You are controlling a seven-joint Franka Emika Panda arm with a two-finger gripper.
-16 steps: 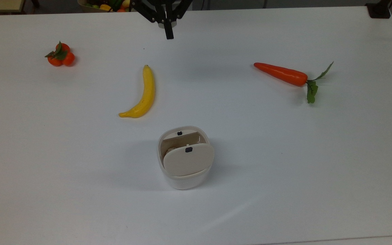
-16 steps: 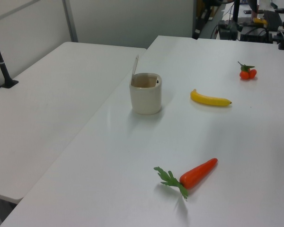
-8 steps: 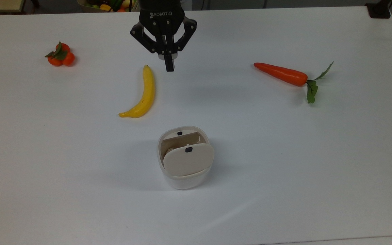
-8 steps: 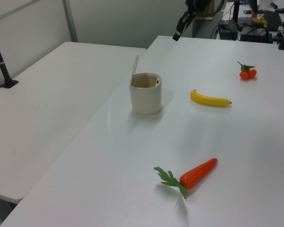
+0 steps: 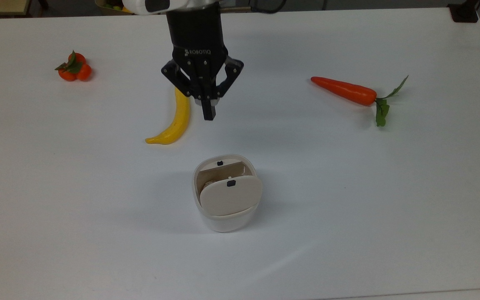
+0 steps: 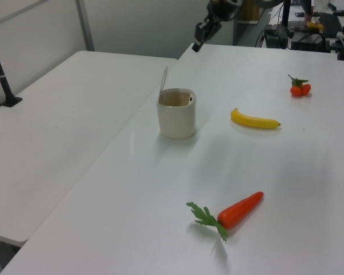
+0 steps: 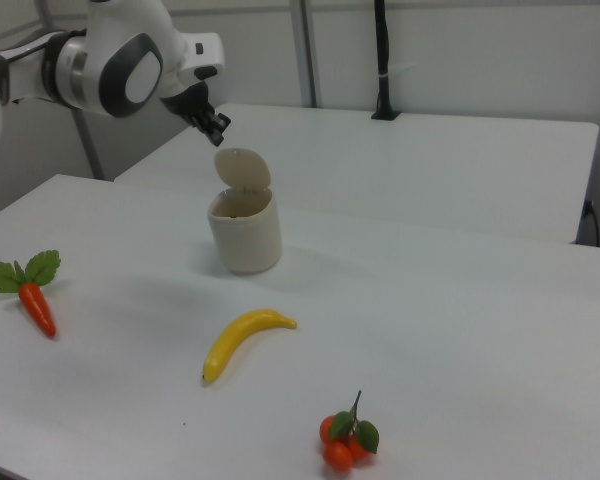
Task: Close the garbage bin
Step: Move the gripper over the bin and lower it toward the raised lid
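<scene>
The garbage bin (image 5: 226, 219) is a small white tub standing near the table's middle, its cream lid (image 5: 231, 196) hinged upright and open. It also appears in the left view (image 6: 176, 117) and the right view (image 7: 245, 235), where the raised lid (image 7: 242, 168) stands above the rim. My black gripper (image 5: 208, 112) hangs in the air above the table, shut with nothing in it. In the top view it sits above the bin and just right of the banana's upper end. The right view puts the gripper (image 7: 220, 125) up and left of the lid, apart from it.
A yellow banana (image 5: 175, 121) lies left of the gripper in the top view. An orange carrot (image 5: 344, 91) lies at the top view's right, and a cluster of small orange fruits (image 5: 73, 68) at its far left. A second white table (image 6: 63, 126) adjoins on the left view's left.
The gripper has travelled from the top view's upper edge down toward the bin, staying shut. The bin, lid and fruit have not moved.
</scene>
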